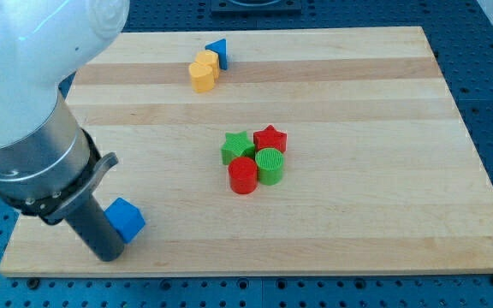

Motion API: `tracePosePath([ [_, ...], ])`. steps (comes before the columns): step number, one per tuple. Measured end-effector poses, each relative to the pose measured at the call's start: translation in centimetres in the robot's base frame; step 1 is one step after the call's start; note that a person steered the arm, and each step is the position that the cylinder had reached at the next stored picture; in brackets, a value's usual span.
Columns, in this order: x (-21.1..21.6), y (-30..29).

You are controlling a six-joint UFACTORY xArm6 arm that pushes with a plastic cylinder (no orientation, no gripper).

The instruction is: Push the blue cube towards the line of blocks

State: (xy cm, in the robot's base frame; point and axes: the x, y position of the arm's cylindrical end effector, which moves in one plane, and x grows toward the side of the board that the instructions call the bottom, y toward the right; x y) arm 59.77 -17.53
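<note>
The arm [37, 94] is showing a glossy white, rounded shell, catching soft highlights along its curved surface. Toward five o'clock from that shell, a brushed grey metal cylinder is continuing the body, its sheen running in faint vertical streaks. A black ring [67, 190] is wrapping the cylinder's lower edge, with a thin black bracket jutting out at three o'clock. Further toward five o'clock, a straight dark grey rod [92, 224] is extending out, thick and matte, ending in a rounded base. My tip [109, 255] is looking blunt and plain, carrying no markings.
</note>
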Motion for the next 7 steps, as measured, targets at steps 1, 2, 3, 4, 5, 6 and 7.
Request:
tracePosePath([
  [1, -3.8, 0.3],
  [2, -7.2, 2.1],
  [3, -10.1, 3.8],
  [4, -13.1, 5.0],
  [5, -16.7, 6.3],
  [6, -19.6, 8.4],
  [7, -21.9, 11.2],
])
